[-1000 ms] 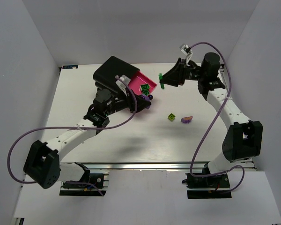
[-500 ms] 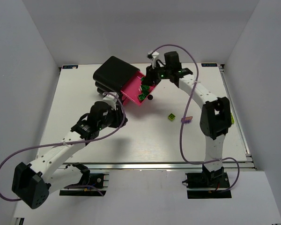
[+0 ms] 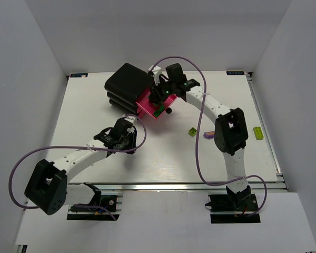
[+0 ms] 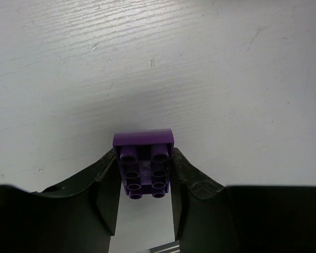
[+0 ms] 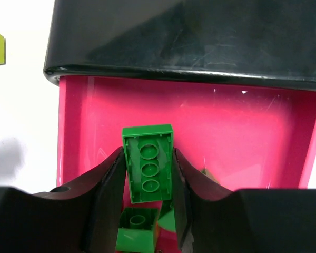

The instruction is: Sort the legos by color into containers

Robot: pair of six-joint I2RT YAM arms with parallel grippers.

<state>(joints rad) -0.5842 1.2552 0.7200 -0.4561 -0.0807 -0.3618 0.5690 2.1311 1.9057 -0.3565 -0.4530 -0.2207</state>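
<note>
- Step in hand: dark green drop-off. The right gripper (image 5: 146, 154) is clamped on a dark green brick (image 5: 147, 171), hollow underside to camera, hanging over the open pink drawer (image 5: 242, 121)
- That drawer is pulled out of the black casing (image 5: 200, 37) toward 5 o'clock in the top view. The casing sits at about 11 o'clock on the table (image 3: 84, 105)
- More green bricks (image 5: 137, 238) already lie in the drawer, so I judge it to be the green bin
- Next move calls for spreading the jaws so the brick falls inside the walls, then lifting clear of the drawer rim
- The left gripper (image 4: 144, 154) pinches a purple brick (image 4: 144, 168) between its fingers at 7 o'clock from the casing. Whether the brick touches the table is hard to tell
- It needs its own drawer, and no second drawer shows open
- Loose at 4 o'clock from the drawer: a yellow-green brick (image 3: 193, 131) and a purple piece (image 3: 209, 135). A second yellow-green brick (image 3: 258, 133) lies further toward 3 o'clock
- The right wrist view shows the grip and the drawer contents, which the arm covers in the top view
- The left wrist view shows the held purple brick, not made out from above
- Only the top view gives the loose bricks and both arms together
</note>
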